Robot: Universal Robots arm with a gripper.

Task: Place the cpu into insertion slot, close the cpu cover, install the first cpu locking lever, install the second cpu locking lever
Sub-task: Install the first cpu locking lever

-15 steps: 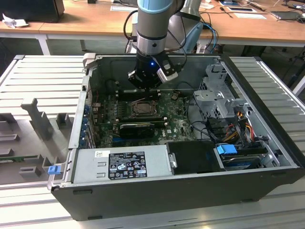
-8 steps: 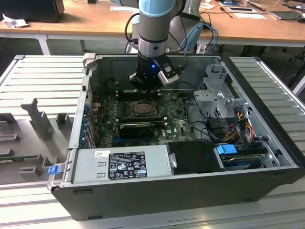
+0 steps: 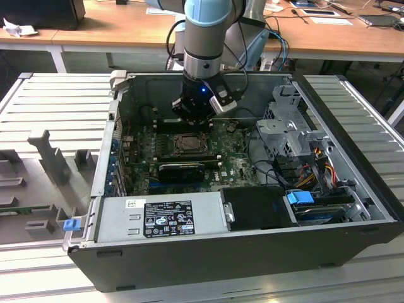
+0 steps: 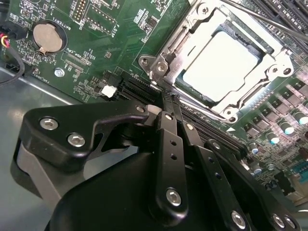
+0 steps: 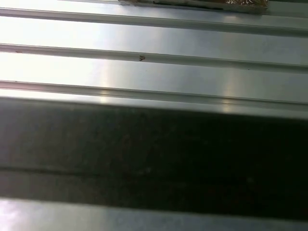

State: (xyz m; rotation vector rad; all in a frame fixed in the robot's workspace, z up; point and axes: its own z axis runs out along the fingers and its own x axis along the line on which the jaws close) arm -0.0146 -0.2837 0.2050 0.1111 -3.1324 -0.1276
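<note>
Gripper (image 4: 169, 98) closed just beside cpu cover (image 4: 180, 36) over cpu (image 4: 220, 65)

The arm (image 3: 203, 38) is silver-grey with pale blue joint caps. Black cables loop beside it. The hand (image 4: 169, 103) is matte black, with silver screws.

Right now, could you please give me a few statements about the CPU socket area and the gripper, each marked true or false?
1. The cpu sits in the insertion slot. True.
2. The cpu cover is closed down around the cpu. True.
3. The gripper holds the cpu in the air. False: the cpu lies in the slot and the gripper's fingertips, close together, are beside the cover's corner.
4. The computer case is closed. False: its side is open, and the arm reaches inside.
5. A coin battery sits on the motherboard. True.
</note>
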